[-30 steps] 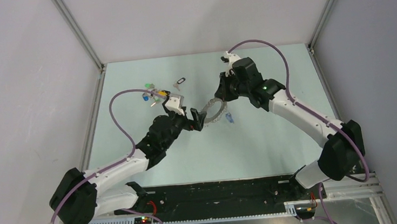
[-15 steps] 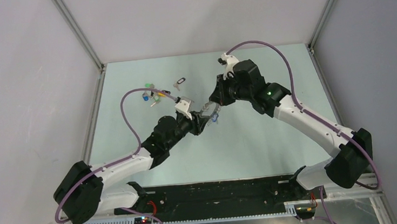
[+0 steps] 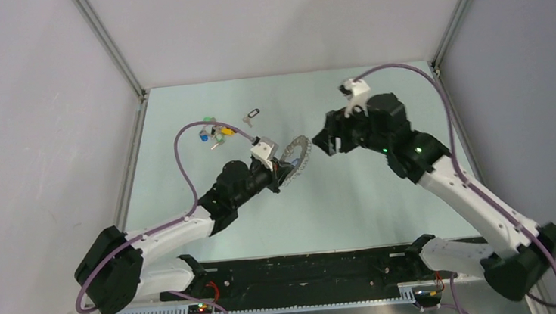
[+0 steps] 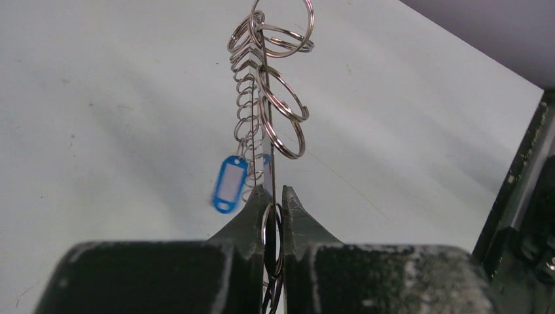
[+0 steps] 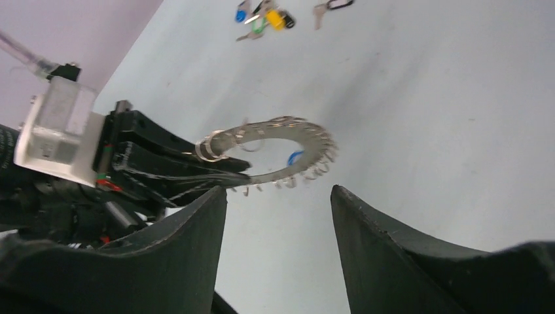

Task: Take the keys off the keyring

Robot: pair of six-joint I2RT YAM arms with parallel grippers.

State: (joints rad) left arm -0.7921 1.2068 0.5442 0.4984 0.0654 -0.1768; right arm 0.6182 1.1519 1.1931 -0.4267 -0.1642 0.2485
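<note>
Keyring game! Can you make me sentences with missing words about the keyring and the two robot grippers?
1. The left gripper is ____ on the keyring.
2. The right gripper holds nothing, and its jaws are wide ____.
3. The small tag hanging from the keyring is coloured ____.

Missing words: shut, open, blue.

In the left wrist view the keyring (image 4: 264, 150) is seen edge-on. Its lower part is hidden between the fingers of the left end effector (image 4: 273, 196), and its top is cut by the upper edge. The blue tag (image 4: 228, 184) beside it is blurred. In the right wrist view the fingers of the right end effector (image 5: 278, 190) run off the bottom edge. From above, the coloured bits (image 3: 212, 132) on the bench (image 3: 377, 194) are small but can be told apart by colour.
</note>
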